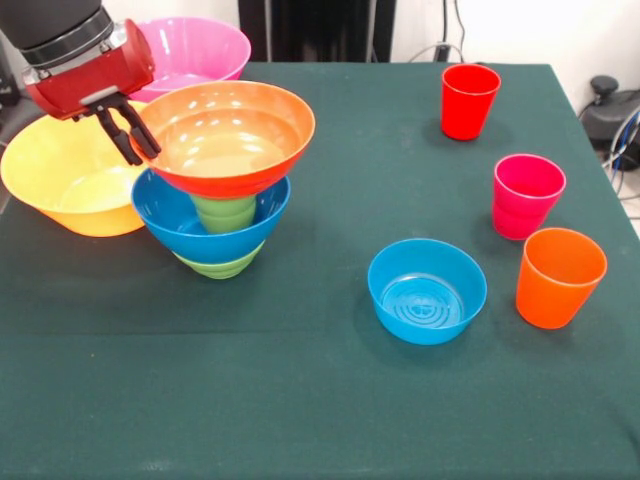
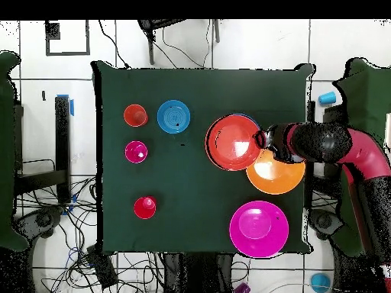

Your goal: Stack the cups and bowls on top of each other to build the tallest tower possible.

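Note:
The tower stands at the left: a small green bowl (image 1: 218,266) at the bottom, the wide blue bowl (image 1: 200,225) on it, a light green cup (image 1: 225,212) inside that, and the shallow orange-red bowl (image 1: 228,135) on top, slightly tilted. My gripper (image 1: 132,138) is at this top bowl's left rim and looks shut on it. In the overhead view the gripper (image 2: 262,140) is at the orange-red bowl's (image 2: 233,143) right rim. The red cup (image 1: 469,100), magenta-pink cup (image 1: 527,195), orange cup (image 1: 559,277) and small translucent blue bowl (image 1: 427,290) stand apart at the right.
The big yellow-orange bowl (image 1: 70,190) sits just left of the tower, under my arm. The big pink bowl (image 1: 195,50) is behind it at the far edge. The green table (image 1: 300,400) ends close to the left of the yellow-orange bowl.

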